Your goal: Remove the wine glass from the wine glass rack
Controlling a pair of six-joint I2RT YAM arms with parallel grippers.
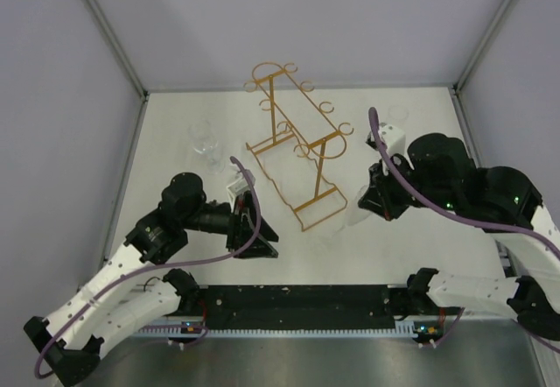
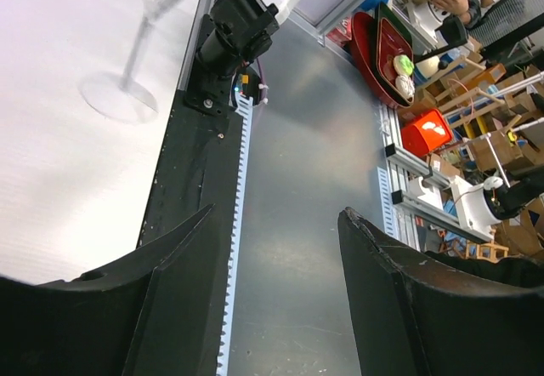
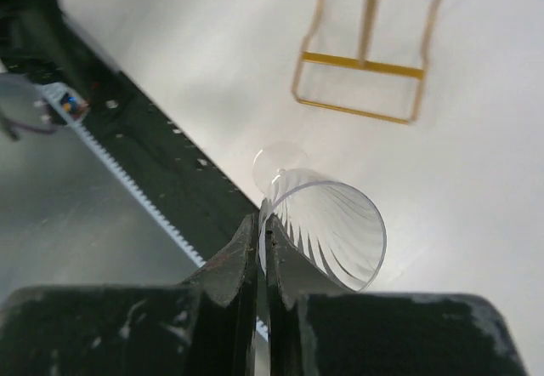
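Observation:
The gold wire wine glass rack (image 1: 293,142) stands mid-table with no glass hanging on it; its base end shows in the right wrist view (image 3: 365,65). My right gripper (image 3: 265,223) is shut on the rim of the clear wine glass (image 3: 327,223), one finger inside the bowl and one outside. The glass is off the rack, to the right of its near end (image 1: 357,212), foot down towards the table. The left wrist view shows the foot (image 2: 119,97) of another glass at the table surface. My left gripper (image 2: 276,214) is open and empty, left of the rack's near end (image 1: 262,229).
Another clear glass (image 1: 206,146) stands on the table left of the rack, near the left arm. A faint clear glass (image 1: 398,114) is at the far right by the back wall. The black toothed rail (image 1: 297,304) runs along the table's near edge.

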